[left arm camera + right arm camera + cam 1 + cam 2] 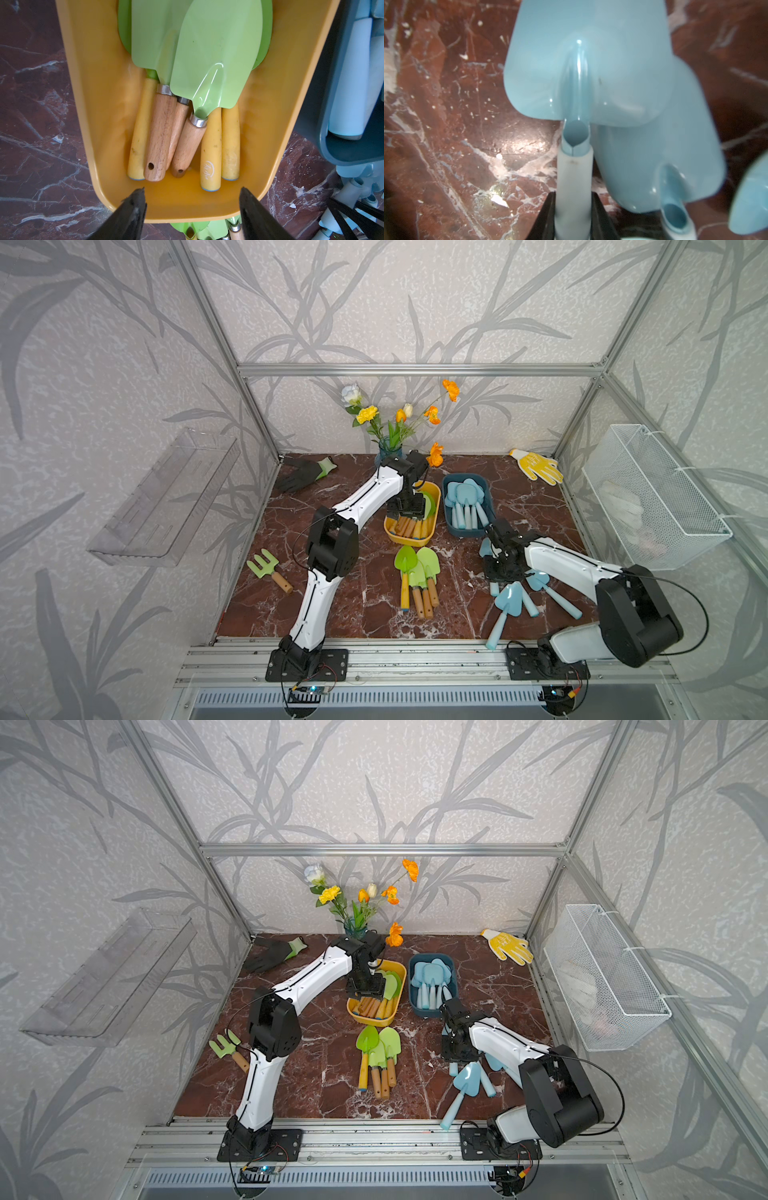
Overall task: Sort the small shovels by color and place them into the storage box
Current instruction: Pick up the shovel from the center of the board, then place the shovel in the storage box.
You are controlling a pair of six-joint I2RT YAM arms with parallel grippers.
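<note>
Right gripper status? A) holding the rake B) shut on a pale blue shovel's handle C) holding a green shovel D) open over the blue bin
B: the right wrist view shows the right gripper clamped on the handle of a pale blue shovel, jaws tight against both sides.

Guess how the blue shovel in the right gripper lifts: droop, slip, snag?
Probably stiff and light: the blue shovel looks like thin moulded plastic. The right gripper pinches its smooth round handle, so it may swivel. Its blade overlaps a second blue shovel, which might shift.
</note>
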